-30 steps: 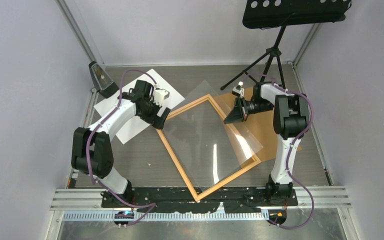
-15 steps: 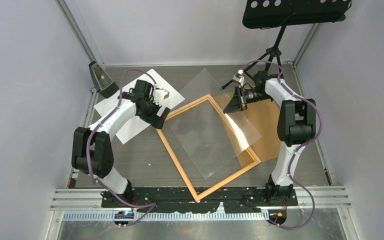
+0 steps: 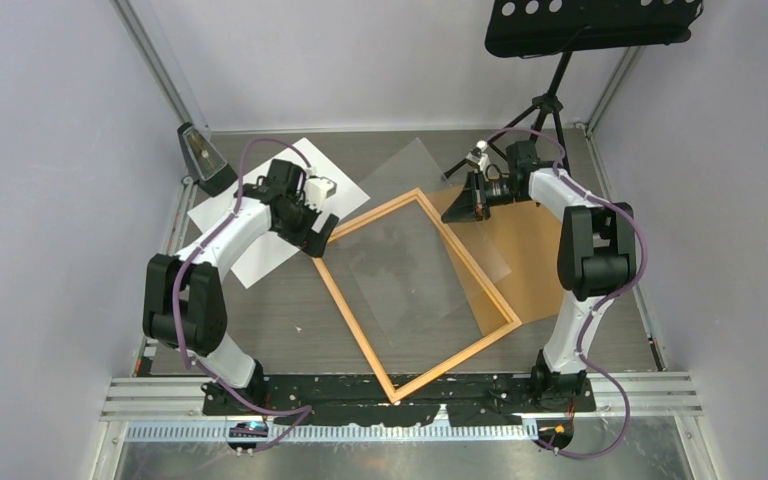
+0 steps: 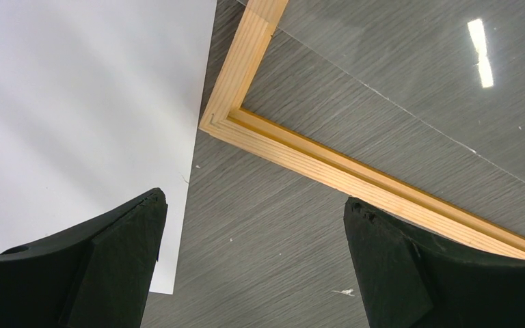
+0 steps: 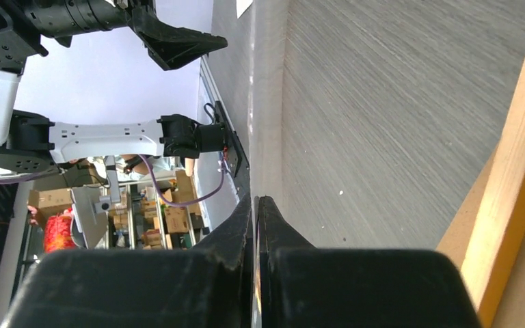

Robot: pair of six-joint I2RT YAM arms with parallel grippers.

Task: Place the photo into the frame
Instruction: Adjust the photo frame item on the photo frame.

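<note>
So my right fingers (image 5: 256, 212) are clamping shut on the far edge of the clear sheet (image 3: 410, 270). In the right wrist view I'm looking at it edge-on, just a thin line running straight into the closed tips. The sheet is held up at a slant over the frame (image 3: 355, 330), with most of it above the orange rectangle. Its far corner is sticking out past the frame's top corner, and its right side is hanging over the frame's right rail and the brown backing board (image 3: 535, 260). That board is lying flat on the surface (image 3: 290, 320) with its edge tucked under the right side of the frame.

My left fingers (image 3: 324, 234) are hanging wide open and gripping nothing, right over the frame's left corner. In the left wrist view that corner is showing between the two tips, with bare surface under them. The tips aren't touching down.

The photo (image 3: 260, 255) is lying outside the frame, white back up, on the surface off to the left under my left arm. Its near edge is sitting just beside the frame's left corner. The frame itself is lying flat mid-surface, turned like a diamond, and part of the brown board is showing inside it.
</note>
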